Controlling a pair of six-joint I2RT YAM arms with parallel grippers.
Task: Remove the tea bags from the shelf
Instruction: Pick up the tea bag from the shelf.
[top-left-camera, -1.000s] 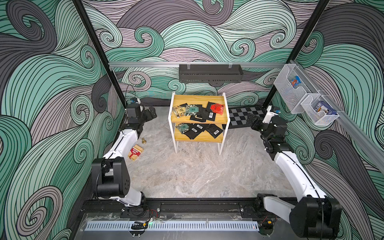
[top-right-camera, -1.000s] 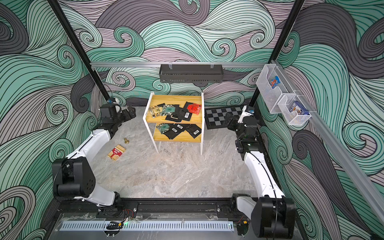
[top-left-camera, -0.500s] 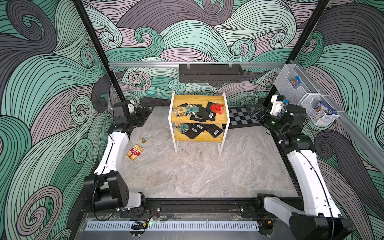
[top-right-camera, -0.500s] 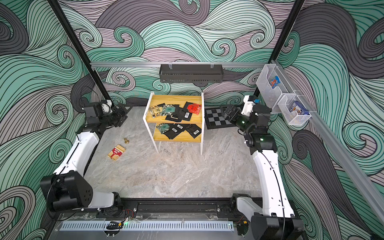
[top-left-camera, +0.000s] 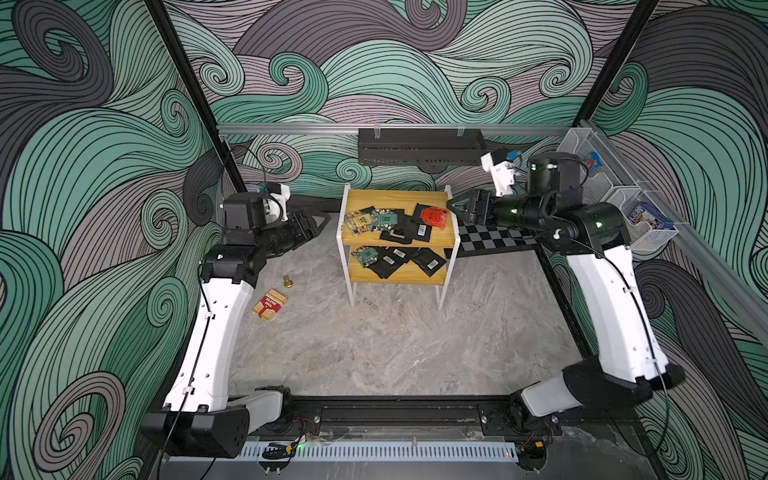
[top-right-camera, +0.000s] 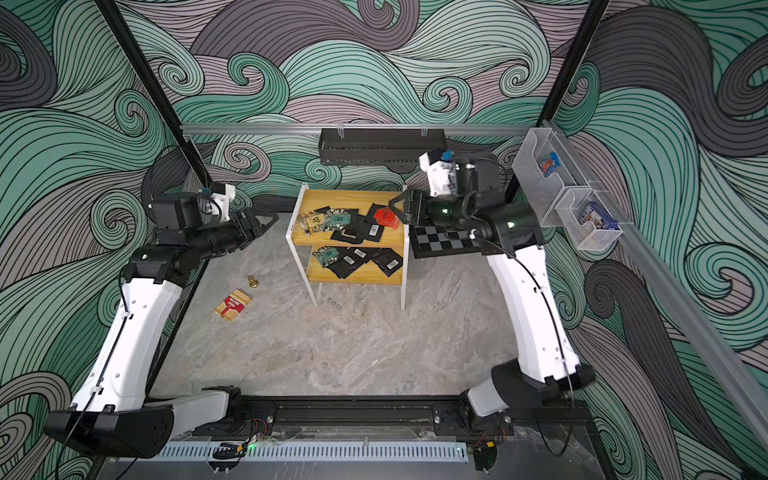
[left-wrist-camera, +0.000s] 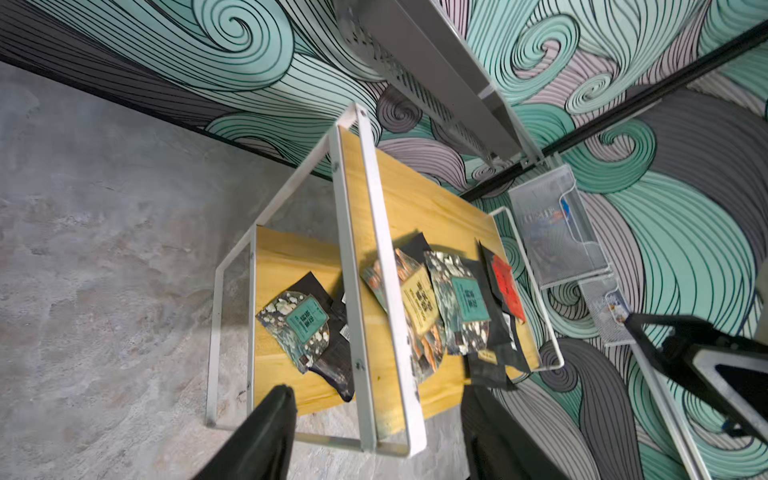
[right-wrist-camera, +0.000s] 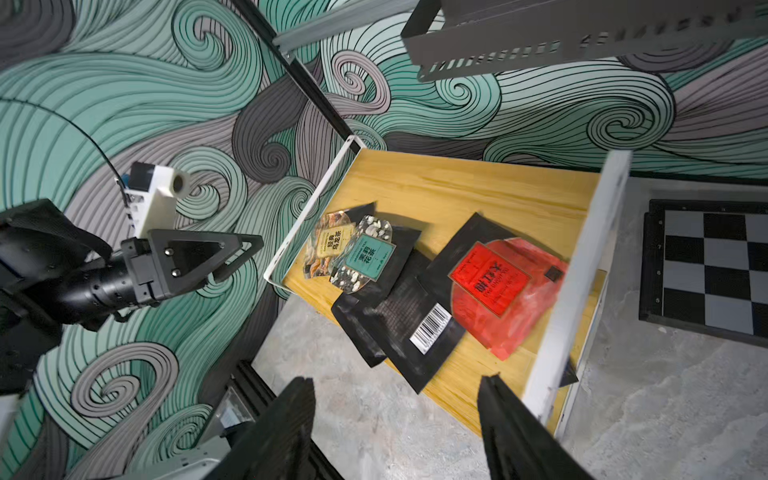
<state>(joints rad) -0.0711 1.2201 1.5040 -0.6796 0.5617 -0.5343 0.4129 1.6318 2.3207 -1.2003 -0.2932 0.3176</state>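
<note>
You're in an enclosed robot test cell: swirl-printed walls (top-left-camera: 83, 166), aluminium rail (top-left-camera: 291, 129), arms (top-left-camera: 216, 332) bolted to a base track (top-left-camera: 395, 411).

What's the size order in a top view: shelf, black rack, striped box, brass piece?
Largest to smallest:
1. shelf
2. black rack
3. striped box
4. brass piece
Shelf over rack is less sure: they sit at different depths.

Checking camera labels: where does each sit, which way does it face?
Top views: high above the base, looking down and forward at the shelf; both arms whole, left gripper and right gripper flanking it.
Left wrist: on left arm, facing the shelf's end, tea bags on both tiers; own jaws, right gripper beyond.
Right wrist: on right arm, facing the top tier; own jaws, left gripper beyond.
Wrist views share the red tea bag.
</note>
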